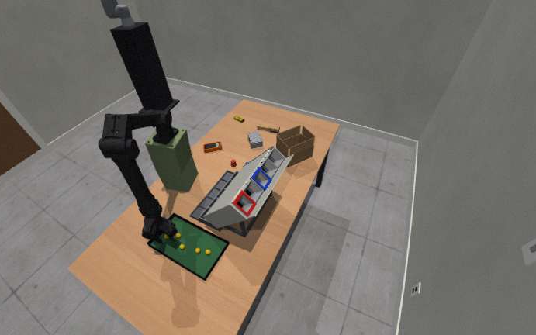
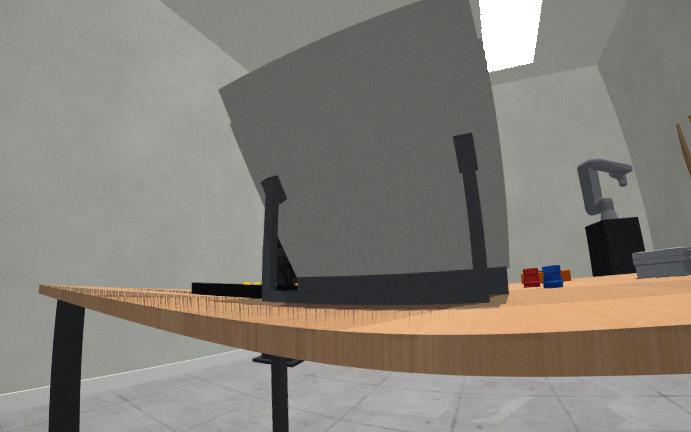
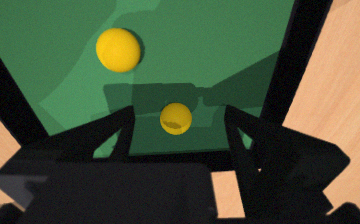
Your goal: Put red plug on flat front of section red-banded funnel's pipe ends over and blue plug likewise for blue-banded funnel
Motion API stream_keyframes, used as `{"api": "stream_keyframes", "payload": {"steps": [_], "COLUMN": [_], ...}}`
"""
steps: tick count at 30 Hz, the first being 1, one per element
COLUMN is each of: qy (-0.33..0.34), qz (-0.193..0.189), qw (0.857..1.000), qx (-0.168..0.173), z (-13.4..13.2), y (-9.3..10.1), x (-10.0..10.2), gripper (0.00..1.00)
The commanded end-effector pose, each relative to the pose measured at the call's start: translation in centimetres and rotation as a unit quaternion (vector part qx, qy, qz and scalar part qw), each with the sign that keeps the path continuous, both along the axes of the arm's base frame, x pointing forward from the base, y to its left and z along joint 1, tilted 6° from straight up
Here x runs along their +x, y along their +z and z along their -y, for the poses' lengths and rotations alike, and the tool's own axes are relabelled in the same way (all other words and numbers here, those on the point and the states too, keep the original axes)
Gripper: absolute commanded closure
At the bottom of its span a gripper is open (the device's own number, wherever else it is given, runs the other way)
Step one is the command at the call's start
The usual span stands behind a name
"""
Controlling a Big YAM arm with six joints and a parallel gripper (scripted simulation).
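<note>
My gripper point(image 1: 164, 232) is open and low over the near-left end of the green marble tray point(image 1: 188, 250). In the wrist view a yellow marble point(image 3: 176, 118) lies on the tray between my spread fingers, not gripped. A second marble point(image 3: 118, 49) lies farther ahead, and several more lie along the tray point(image 1: 197, 246). The tilted grey cover carries the red-banded funnel point(image 1: 243, 203) and the blue-banded funnel point(image 1: 261, 179). The dark sectioned tray point(image 1: 213, 195) lies at its foot. The red plug point(image 2: 531, 277) and the blue plug point(image 2: 551, 276) stand on the table beyond the cover.
A green block point(image 1: 172, 160) stands under the arm's base. A cardboard box point(image 1: 295, 143), a grey case point(image 1: 254, 139), an orange device point(image 1: 212, 146) and a small yellow item point(image 1: 238, 119) lie at the far end of the table.
</note>
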State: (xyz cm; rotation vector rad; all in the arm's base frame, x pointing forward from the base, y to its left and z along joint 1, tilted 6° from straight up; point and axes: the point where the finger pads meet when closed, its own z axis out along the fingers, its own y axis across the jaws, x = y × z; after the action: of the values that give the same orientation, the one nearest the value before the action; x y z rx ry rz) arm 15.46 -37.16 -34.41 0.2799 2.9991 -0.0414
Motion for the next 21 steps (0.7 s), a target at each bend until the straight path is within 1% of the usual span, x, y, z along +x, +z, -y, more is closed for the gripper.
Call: {"api": "stream_keyframes", "payload": {"steps": [1,7,8,21], "qy": [0.001,0.001,-0.002,-0.002], "qz": [0.000,0.001,0.004,0.004], "qw": [1.000,1.000,1.000,1.000], "qx": [0.001,-0.002,-0.009,-0.009], "z": [-0.8,-0.9,0.4,0.4], "y": [-0.6,-0.6,0.3,0.3], "x": [0.3,0.3,0.1,0.1], "gripper": [0.20,0.20,1.00,1.00]}}
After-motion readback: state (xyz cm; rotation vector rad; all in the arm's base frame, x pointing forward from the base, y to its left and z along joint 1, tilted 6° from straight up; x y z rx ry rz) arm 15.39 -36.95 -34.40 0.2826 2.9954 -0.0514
